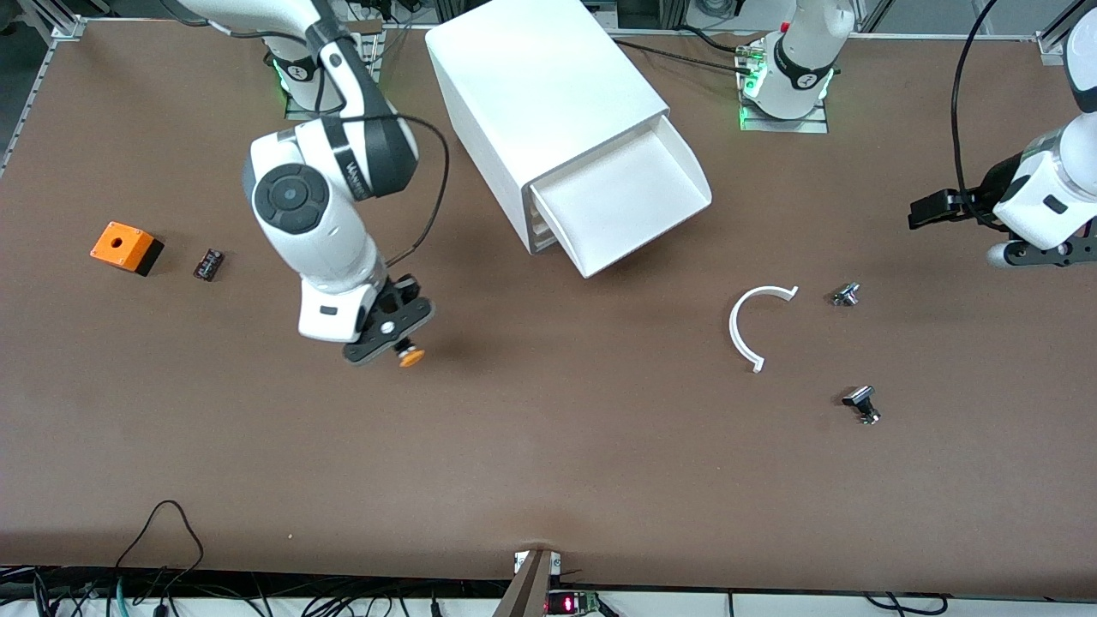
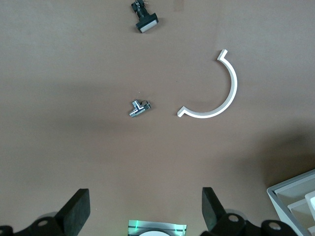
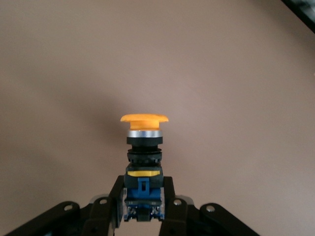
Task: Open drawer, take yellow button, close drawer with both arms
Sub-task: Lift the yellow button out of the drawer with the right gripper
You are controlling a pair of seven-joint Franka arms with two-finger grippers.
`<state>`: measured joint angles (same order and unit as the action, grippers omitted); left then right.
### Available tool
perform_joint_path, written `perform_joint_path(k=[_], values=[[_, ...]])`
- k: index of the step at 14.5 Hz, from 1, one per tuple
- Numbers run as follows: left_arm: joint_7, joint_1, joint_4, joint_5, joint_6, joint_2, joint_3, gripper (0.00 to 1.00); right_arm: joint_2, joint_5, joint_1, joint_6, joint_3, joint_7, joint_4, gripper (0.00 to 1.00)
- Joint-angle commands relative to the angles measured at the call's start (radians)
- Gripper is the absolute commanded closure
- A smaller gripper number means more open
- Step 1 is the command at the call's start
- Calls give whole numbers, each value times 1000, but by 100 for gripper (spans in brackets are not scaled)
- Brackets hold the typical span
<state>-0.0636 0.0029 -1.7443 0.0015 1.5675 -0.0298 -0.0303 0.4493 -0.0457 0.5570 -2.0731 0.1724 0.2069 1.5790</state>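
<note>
Nearest the front camera among the loose parts lay a small black-headed part (image 1: 861, 403), with a white curved strip (image 1: 754, 326) and a little metal fitting (image 1: 846, 294) a bit farther off, all toward the left arm's end of the counter (image 1: 548, 463).

The right hand (image 1: 396, 332) hung over bare counter toward the right arm's end, its fingers clamped on the blue and black body of the button (image 1: 410, 357), the orange cap pointing out past the fingertips. In the right wrist view the button (image 3: 143, 162) sat straight between the fingers (image 3: 112, 201), gripped low on its body. By my judgement the taking was done and the setting-down or carrying-off was the step in hand: the grip should hold firm until the button rests on the counter, and the arm should keep clear of the cabinet.

Farther off, the orange cube (image 1: 126, 247) and a flat black part (image 1: 208, 264) lay near that same end. The drawer (image 1: 630, 201) stood pulled well out of the white cabinet (image 1: 540, 86) and looked empty. The left hand (image 1: 947, 208) waited in the air at its own end, fingers (image 2: 78, 209) spread wide with nothing between them; closing would likely want it square against the drawer's front, pushing straight along the slide.
</note>
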Motion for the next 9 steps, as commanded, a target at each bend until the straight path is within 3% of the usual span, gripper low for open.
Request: perform_joint_path(k=[1,4,9], values=[[-103,-9,-14,-47,40,-31,4,0,-41,-85,-52,-27,-13,-93,113,73],[-208,-43,-27,-49,103,-59,44,0,-41,-79,-123,-51,-13,-194,173,73],[-470,-104,-29,-72,212,-157,119,0,-69,-51,-251,-257,-13,-222,396,70]])
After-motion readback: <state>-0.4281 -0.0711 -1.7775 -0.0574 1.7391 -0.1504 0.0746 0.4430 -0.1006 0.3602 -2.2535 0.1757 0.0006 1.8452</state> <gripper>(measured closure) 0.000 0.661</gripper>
